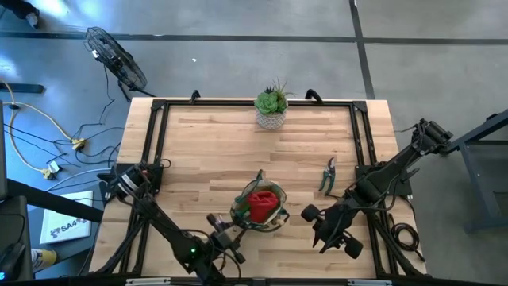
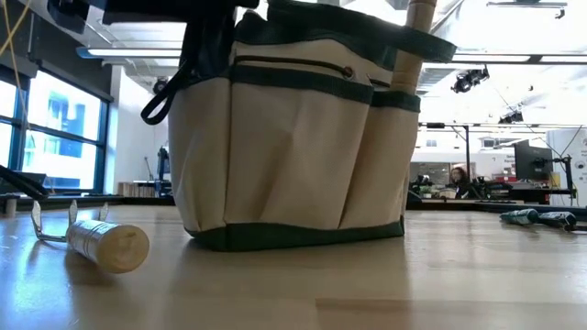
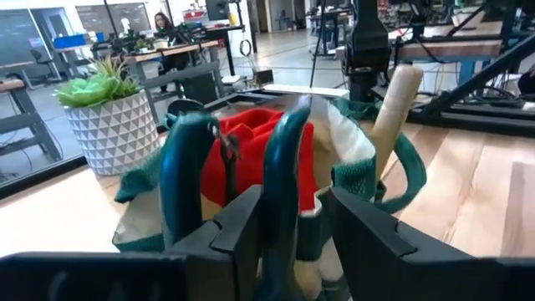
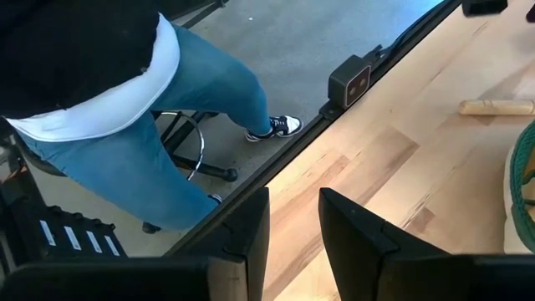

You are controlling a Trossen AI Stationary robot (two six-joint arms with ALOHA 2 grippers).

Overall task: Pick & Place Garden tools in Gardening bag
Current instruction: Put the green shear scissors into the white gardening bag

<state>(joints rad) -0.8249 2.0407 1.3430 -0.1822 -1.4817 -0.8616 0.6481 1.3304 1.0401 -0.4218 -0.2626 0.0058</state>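
Note:
The tan gardening bag with green trim stands near the table's front middle. It holds a red item, and a wooden handle sticks up out of it. My left gripper is at the bag's near-left rim, part open around one handle of a green-handled pruner. My right gripper hovers slightly open and empty to the right of the bag. Green-handled pruning shears lie on the table right of the bag. A wooden-handled tool lies on the table near the bag. My left gripper has one green handle of the pruner loose between its two fingers. The other handle stands outside one finger. The fingers come level from the bag's near-left side and lie across the handle. The pruner stands upright at the bag's rim, and its lower end is hidden by the fingers.
A green succulent in a white pot stands at the table's far edge. A black frame runs around the tabletop. A person on a stool is close beside the table's edge. Bare wood lies between the bag and the pot.

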